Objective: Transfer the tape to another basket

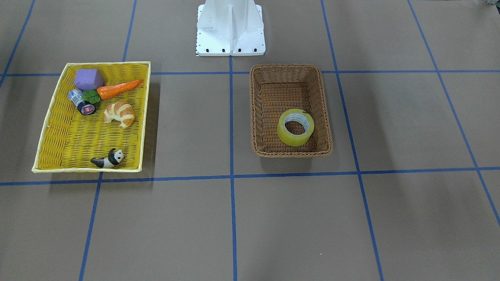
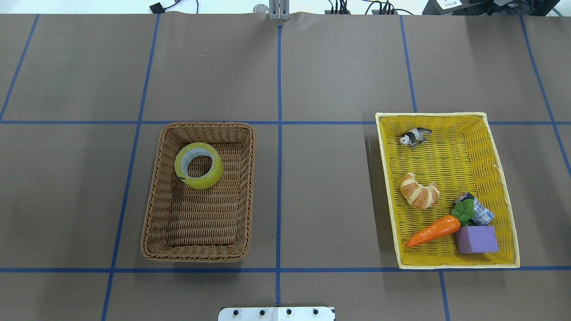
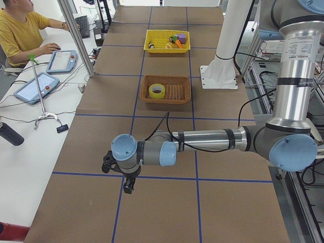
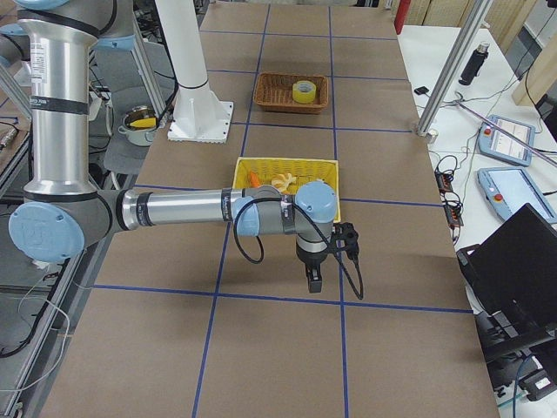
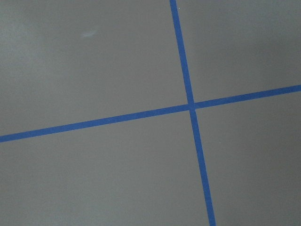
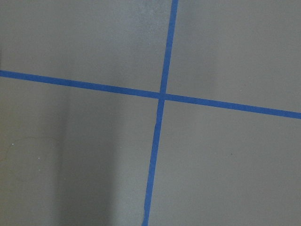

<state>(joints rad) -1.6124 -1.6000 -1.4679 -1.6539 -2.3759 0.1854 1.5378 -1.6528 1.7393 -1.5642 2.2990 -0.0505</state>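
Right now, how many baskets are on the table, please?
2: the brown basket with the tape on the robot's left, the yellow tray on its right; none looks hidden.

the left arm (image 3: pixel 202 139) and right arm (image 4: pixel 178 209) are silver tubes with grey joints and round light-blue caps. a black cable (image 3: pixel 163 119) follows each. the left gripper (image 3: pixel 128 189) is black. the white base column (image 1: pixel 230 23) has black screws at its foot.

Translucent yellow tape (image 1: pixel 293 137), brown woven basket (image 1: pixel 291 67), bright yellow woven tray (image 1: pixel 78 146), blue-lined brown table (image 1: pixel 187 222)
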